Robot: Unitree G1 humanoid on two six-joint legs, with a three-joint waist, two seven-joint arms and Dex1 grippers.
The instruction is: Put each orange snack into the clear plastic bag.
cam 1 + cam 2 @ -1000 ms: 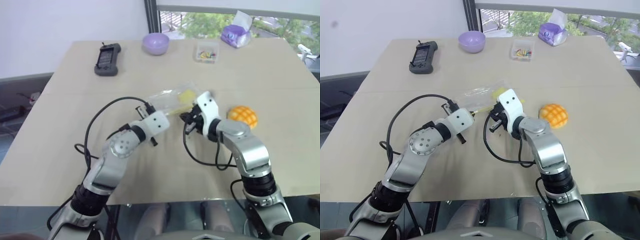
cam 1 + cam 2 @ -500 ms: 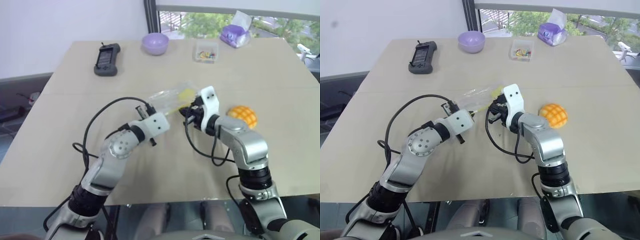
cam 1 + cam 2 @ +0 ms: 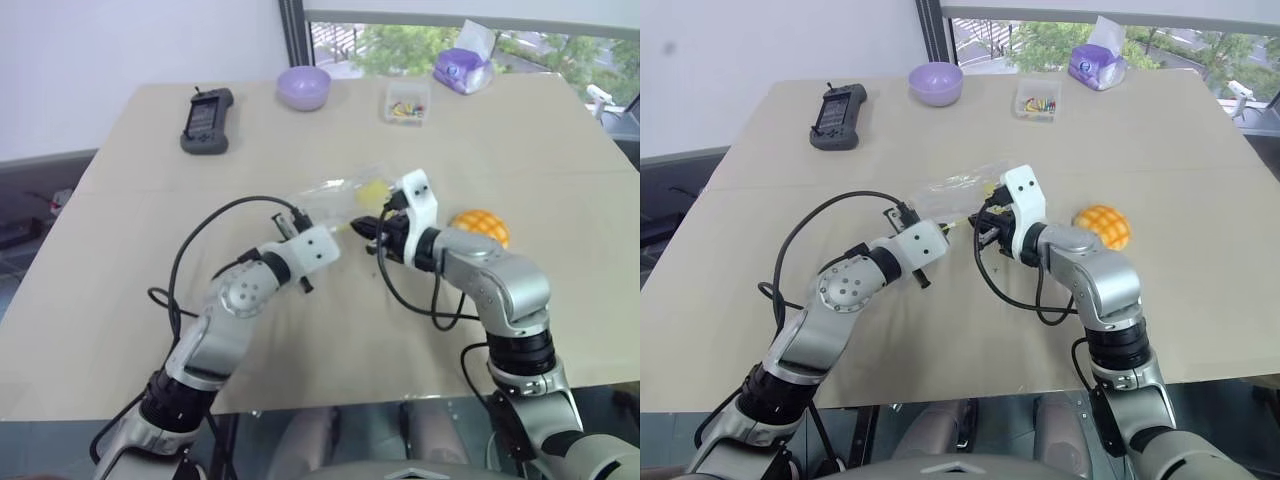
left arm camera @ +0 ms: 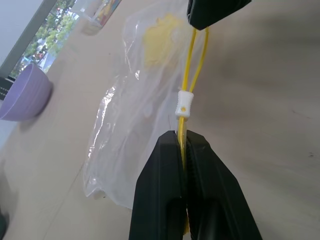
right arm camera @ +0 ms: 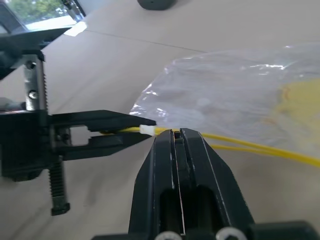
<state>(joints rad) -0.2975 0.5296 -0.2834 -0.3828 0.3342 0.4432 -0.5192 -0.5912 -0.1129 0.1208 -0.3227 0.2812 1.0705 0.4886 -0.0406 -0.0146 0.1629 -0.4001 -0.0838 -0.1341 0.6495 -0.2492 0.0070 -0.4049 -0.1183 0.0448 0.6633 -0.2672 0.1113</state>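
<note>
1. Mid-table, both arms meet over the clear plastic bag (image 3: 338, 200), which lies on the tan table (image 3: 120, 250).
2. Left gripper (image 4: 183, 137) is clamped tight on the bag's yellow zip strip (image 4: 190, 65); the left wrist view shows the two black fingers pressed together with the yellow line pinched between them, a small white slider (image 4: 183, 104) just past the tips.
3. Right gripper (image 5: 176, 132) is closed as well, fingers flush together, holding nothing, tips just over the same yellow strip beside the slider; the left gripper's tips sit right opposite it, nearly touching.
4. From the left grip the strip runs on past the right gripper's tips to the bag, and the crinkly clear film lies away from it toward 12 o'clock, with a pale yellow patch (image 3: 373, 190) showing through the plastic.
5. Over at 3 o'clock from the bag, the orange snack (image 3: 481, 226) sits on the table, domed and grid-patterned, just behind the right forearm and outside the bag.
6. Far edge now: a lilac bowl (image 3: 304, 86) at 12 o'clock, a black handheld device (image 3: 206, 119) at about 10 o'clock from the bag, a small clear box of coloured bits (image 3: 409, 102) at 1 o'clock, and a purple tissue pack (image 3: 460, 68) beyond it by the window.
7. Black cables (image 3: 200, 250) loop off both wrists above the tabletop.
</note>
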